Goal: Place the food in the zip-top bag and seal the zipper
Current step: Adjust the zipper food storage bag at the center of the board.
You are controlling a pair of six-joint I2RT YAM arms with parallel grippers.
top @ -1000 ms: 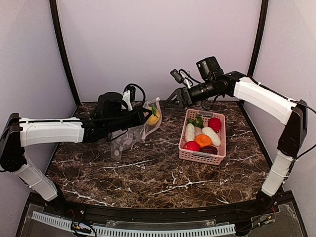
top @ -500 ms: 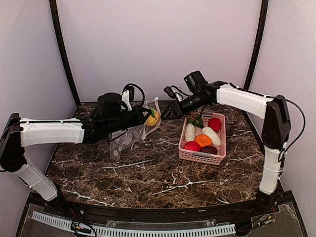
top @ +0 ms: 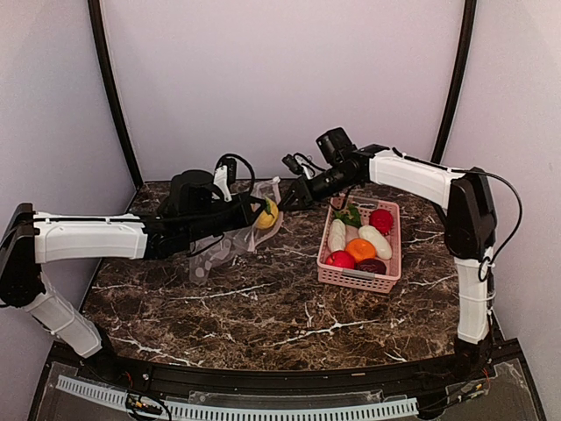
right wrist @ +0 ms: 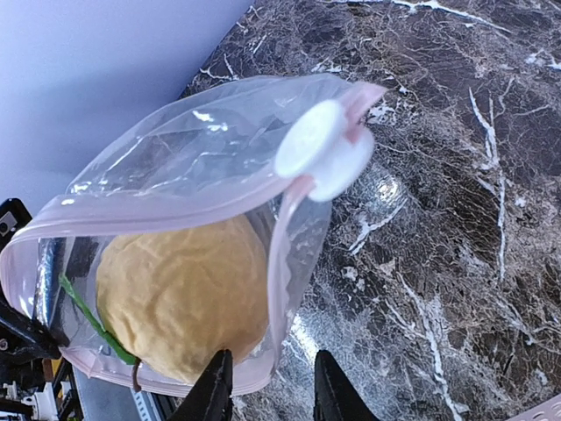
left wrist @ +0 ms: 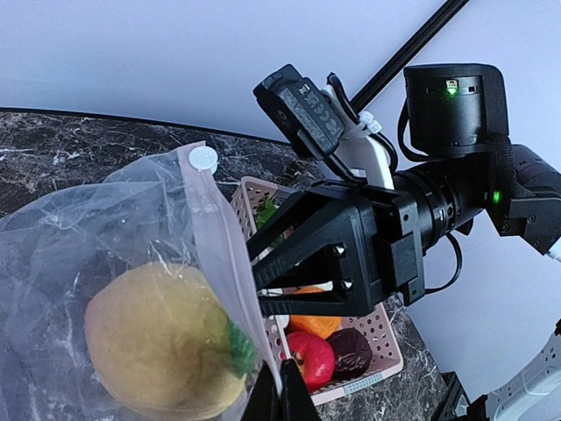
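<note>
Dark marble table (top: 263, 298) spreads under both my arms, with pale walls behind it. My right arm (top: 412, 171) is the big change. A second ago it hung above the pink basket (top: 392, 254); now it has come down and a little to the left and reaches for the bag (top: 219, 250), which my left arm (top: 88, 237) holds by its rim, left of the table's middle.

The basket sits on the right, well apart from the bag, and most of the food (top: 359, 249) is in it: white pieces, an orange, red apples, a dark piece and a green leaf. Only the yellow fruit (right wrist: 180, 294) and a green piece are inside the bag, low against the clear film.

The zipper (right wrist: 175, 215) gapes, its two pink strips parted, with the white slider (right wrist: 323, 149) at one end.

My left gripper (left wrist: 282, 396) is pinched tight on the bag's rim. My right gripper (right wrist: 266, 386) has come in from wide to a narrower gap, and the lower rim lies between its tips; I cannot tell whether they touch it yet. I judge this a move to hold the mouth open or steady it, and sealing should wait, since the basket's load is not yet bagged.
</note>
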